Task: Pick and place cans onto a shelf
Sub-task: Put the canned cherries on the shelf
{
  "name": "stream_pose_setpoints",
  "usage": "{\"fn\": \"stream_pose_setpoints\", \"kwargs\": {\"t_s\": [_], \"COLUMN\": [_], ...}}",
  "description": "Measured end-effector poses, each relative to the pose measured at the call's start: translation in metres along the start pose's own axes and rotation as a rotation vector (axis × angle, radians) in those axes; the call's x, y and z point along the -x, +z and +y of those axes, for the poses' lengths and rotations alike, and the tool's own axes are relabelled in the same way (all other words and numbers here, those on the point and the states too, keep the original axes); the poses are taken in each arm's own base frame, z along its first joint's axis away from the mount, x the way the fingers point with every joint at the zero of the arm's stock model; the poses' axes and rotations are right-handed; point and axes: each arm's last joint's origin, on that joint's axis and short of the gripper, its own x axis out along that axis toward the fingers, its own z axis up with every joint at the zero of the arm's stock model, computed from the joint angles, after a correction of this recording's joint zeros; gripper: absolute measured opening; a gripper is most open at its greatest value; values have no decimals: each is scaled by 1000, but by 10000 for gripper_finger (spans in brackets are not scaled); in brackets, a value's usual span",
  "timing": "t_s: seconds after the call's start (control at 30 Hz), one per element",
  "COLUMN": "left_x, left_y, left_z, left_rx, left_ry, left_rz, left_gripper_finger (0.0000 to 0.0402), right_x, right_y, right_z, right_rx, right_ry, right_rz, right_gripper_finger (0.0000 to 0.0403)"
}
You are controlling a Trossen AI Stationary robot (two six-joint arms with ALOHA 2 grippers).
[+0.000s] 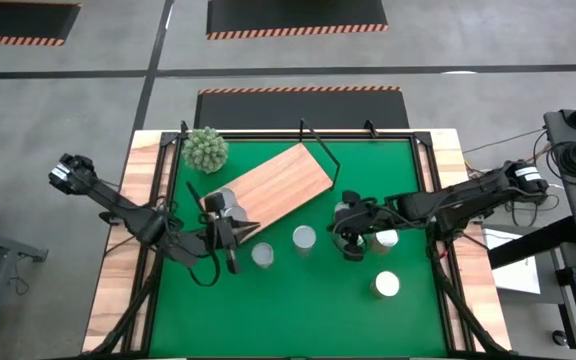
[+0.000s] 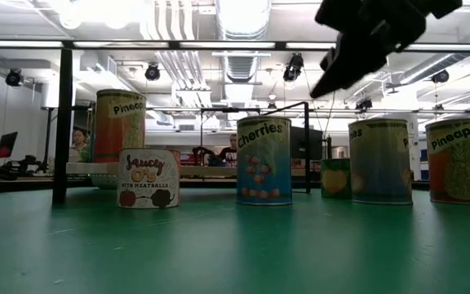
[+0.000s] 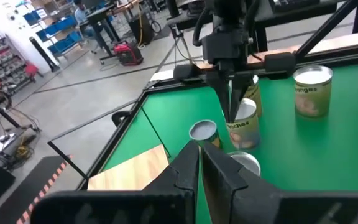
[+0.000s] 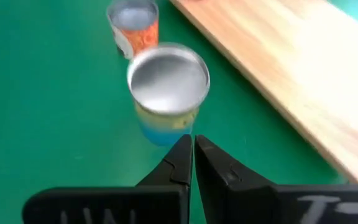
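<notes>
Several cans: about six show in the high view, standing upright on the green mat [image 1: 268, 310] of the desk; two stand on the shelf, the others, such as the middle can [image 1: 304, 238] and the nearest can [image 1: 386, 285], are off it.
Shelf: a light wood board [image 1: 283, 180] lying at an angle on the mat, with a black wire frame behind it and a spiky green plant [image 1: 206, 149] at its far left corner.
Left gripper [image 1: 234, 240]: high over the mat just beside the cans on the shelf; jaws together, holding nothing.
Right gripper [image 1: 352, 243]: above the mat between the middle can and another can [image 1: 385, 240]; jaws together, empty. Its wrist view looks down on a can with a silver lid [image 4: 168, 81].
Handling: the cans look rigid, smooth and fairly heavy, likely slippery on their labelled sides.
Where to hold: probably across the round side wall at mid-height, jaws opened wide first, keeping the can upright.
</notes>
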Motion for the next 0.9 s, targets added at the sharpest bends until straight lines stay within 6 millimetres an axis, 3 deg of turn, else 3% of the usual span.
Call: {"fn": "stream_pose_setpoints", "kwargs": {"t_s": [0.13, 0.27, 0.67, 0.9], "left_x": [1, 0, -1, -1], "left_y": [0, -1, -2, -2], "left_z": [0, -1, -1, -1], "left_rx": [6, -14, -46, -46], "left_ry": [-3, -4, -4, -4], "left_rz": [-2, 5, 13, 13], "left_gripper_finger": [0, 0, 0, 0], "right_x": [-11, -25, -52, -62], "right_y": [7, 17, 47, 43], "right_z": [2, 5, 11, 12], "right_rx": [24, 41, 53, 52], "right_ry": [-2, -3, -43, -50], "right_rz": [20, 37, 294, 391], "right_gripper_finger": [19, 59, 267, 357]}}
